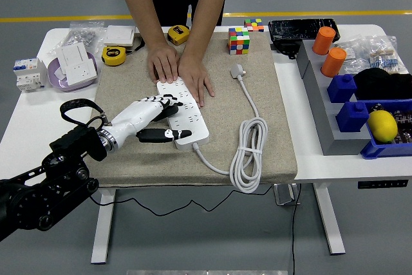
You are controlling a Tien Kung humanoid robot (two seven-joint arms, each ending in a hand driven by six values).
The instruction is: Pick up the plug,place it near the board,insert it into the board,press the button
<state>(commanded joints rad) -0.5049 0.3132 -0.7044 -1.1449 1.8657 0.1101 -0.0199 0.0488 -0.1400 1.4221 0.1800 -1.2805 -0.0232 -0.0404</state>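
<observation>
A white power strip (193,120) lies on the burlap mat (277,94), running from the upper left to the lower right. Its white plug (237,69) rests unplugged on the mat to the right, with the cable coiled (248,152) near the mat's front. My left hand (168,119) reaches in from the lower left and hovers at the strip's near left side. Its fingers (161,103) are stretched over the strip, the thumb (164,134) lies along the front edge, and it holds nothing. A person's hands (180,66) press flat on the strip's far end.
A Rubik's cube (238,40) stands at the mat's back. Two yellow tape measures (114,55) and a purple plate (64,72) with a socket lie at the left. On the right are grey bins with orange cylinders (325,40), blue blocks (353,116) and a lemon (382,125).
</observation>
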